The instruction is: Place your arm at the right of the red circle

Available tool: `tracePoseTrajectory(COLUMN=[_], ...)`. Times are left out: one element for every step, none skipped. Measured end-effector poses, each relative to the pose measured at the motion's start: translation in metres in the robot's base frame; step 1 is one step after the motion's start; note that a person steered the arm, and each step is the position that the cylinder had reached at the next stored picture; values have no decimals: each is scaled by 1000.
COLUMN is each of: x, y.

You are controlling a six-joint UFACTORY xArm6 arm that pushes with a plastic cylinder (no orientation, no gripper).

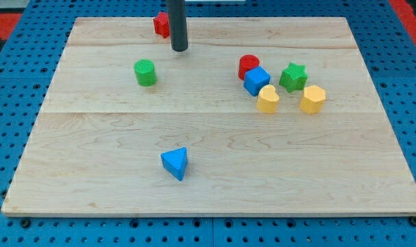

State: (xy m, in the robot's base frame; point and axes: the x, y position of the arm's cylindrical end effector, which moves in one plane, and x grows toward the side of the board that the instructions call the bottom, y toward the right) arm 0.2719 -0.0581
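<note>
A: What does the red circle [248, 66] look like, and where is it?

B: A short red cylinder, round face up, so its axis is upright and it points no particular way. It stands right of the board's [125, 199] centre, nearer the top edge, touching a blue cube [257, 81] just below it. A green star [293, 77] and two yellow blocks [268, 99] [312, 99] sit close by.

A: And my tip [180, 49]?

B: Near the top edge, left of centre, well apart from the circle. A second red block [160, 25] sits just beside the rod; a green cylinder [145, 72] lies lower left. A blue triangle [175, 163] lies towards the bottom edge. The rod has nothing to open or close.
</note>
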Motion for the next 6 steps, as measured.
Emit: tracePoseTrajectory(x=[-26, -56, -27, 18, 27, 51], y=[-2, 11, 85, 145, 194, 178])
